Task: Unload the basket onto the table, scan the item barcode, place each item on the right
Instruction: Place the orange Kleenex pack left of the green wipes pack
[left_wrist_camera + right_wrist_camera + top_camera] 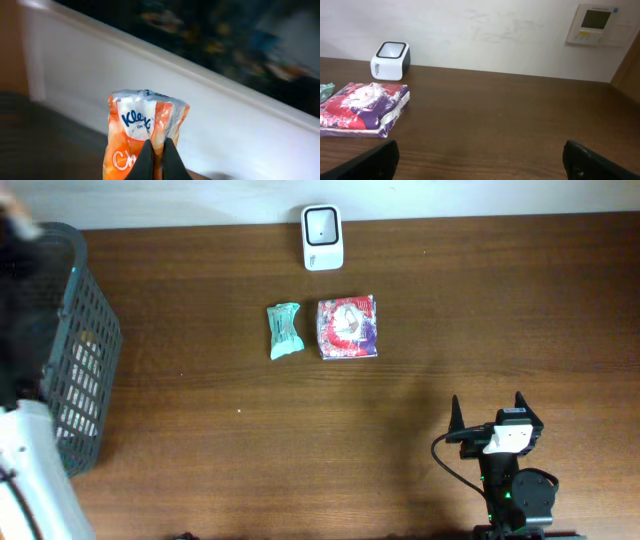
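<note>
In the left wrist view my left gripper (pixel 158 146) is shut on an orange and white Kleenex tissue pack (pixel 135 122), pinching its right edge and holding it up in front of a white wall. The white barcode scanner (pixel 322 236) with a dark window stands at the table's far edge, also in the right wrist view as the scanner (pixel 391 60). My right gripper (pixel 487 412) stands open and empty over bare table near the front right; its fingertips (pixel 380 159) sit wide apart.
A red and purple tissue pack (pixel 347 328) and a teal packet (pixel 285 331) lie side by side in front of the scanner. A grey mesh basket (pixel 88 350) stands at the left edge. The left arm's white body (pixel 35 475) crosses the front left corner.
</note>
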Tool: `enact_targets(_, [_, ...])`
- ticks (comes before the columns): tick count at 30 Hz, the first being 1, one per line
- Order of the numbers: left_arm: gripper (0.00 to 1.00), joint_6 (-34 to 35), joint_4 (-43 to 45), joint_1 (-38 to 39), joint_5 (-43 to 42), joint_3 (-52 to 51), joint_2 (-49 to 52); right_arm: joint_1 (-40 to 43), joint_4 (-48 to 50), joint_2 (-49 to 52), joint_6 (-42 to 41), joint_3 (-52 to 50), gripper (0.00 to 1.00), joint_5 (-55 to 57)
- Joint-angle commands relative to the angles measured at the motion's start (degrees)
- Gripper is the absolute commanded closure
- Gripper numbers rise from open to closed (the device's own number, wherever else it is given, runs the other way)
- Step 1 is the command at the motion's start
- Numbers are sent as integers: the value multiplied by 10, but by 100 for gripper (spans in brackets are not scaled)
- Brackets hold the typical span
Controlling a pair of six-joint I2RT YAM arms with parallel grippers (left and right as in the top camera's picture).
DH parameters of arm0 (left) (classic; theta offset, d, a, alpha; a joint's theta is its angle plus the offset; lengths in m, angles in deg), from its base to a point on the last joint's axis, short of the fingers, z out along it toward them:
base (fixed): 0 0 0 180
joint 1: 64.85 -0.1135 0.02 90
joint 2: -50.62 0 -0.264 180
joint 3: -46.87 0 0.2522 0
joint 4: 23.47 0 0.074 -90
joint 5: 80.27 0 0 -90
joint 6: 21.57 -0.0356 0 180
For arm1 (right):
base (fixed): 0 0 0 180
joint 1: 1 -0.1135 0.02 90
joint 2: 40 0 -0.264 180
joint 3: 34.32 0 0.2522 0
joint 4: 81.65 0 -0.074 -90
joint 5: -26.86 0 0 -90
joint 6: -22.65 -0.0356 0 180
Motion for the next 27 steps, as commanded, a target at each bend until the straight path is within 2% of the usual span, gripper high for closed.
enact_targets(1, [100, 38, -57, 117, -43, -2, 7, -3, -2, -4, 4, -4, 2, 5])
enact_targets(2, [100, 38, -118, 186, -15, -2, 23, -3, -2, -4, 4, -4, 2, 5])
enact_targets(4, [100, 38, -170, 257, 56, -2, 56, -3, -3, -4, 4, -4, 2, 5])
enact_targets(5, [100, 38, -196, 297, 132, -2, 88, -3, -2, -4, 4, -4, 2, 5])
enact_targets(8, [100, 38, -222, 359, 261, -2, 196, -3, -3, -4, 4, -4, 2, 5])
enact_targets(10, [100, 38, -224, 374, 297, -2, 277, -3, -3, -4, 4, -4, 2, 5])
enact_targets(14, [99, 38, -224, 380, 295, -2, 380, -3, -3, -3, 4, -4, 2, 5])
enact_targets(19, [83, 38, -215, 380, 284, -2, 405, -3, -2, -3, 4, -4, 2, 5])
enact_targets(21, [67, 14, -219, 379, 284, 9, 403, -3, -3, -3, 4, -4, 2, 5])
enact_targets(22, [65, -23, -238, 378, 285, 34, 398, -3, -3, -3, 4, -4, 2, 5])
enact_targets(24, [64, -34, -293, 371, 308, 114, 366, -3, -3, -3, 4, -4, 2, 5])
enact_targets(25, [57, -34, -307, 364, 308, 153, 344, -3, -3, -3, 4, -4, 2, 5])
enact_targets(26, [53, -34, -315, 353, 308, 197, 317, -3, -2, -3, 4, -4, 2, 5])
enact_targets(27, [37, -34, -313, 332, 308, 242, 283, -3, -2, -3, 4, -4, 2, 5])
